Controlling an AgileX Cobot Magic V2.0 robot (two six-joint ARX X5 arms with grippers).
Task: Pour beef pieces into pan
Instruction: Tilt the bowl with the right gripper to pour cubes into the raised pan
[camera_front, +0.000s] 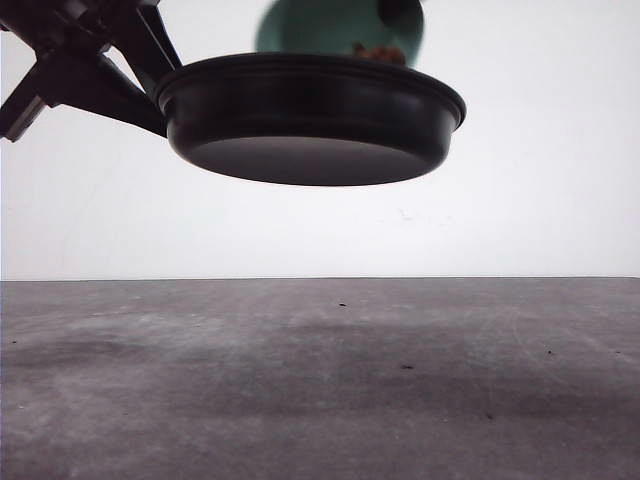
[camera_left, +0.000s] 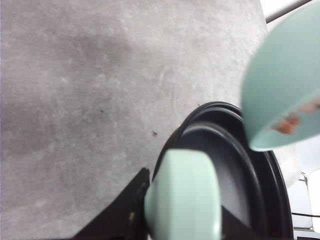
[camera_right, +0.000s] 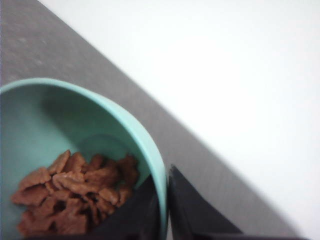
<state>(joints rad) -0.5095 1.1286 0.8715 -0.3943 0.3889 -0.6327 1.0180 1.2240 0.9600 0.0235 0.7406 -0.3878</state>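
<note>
No legible text, label, brand mark, number or sign appears on any surface in these views.

A mottled grey desk with small dark specks spreads toward a plain white wall at twelve o'clock.
</note>
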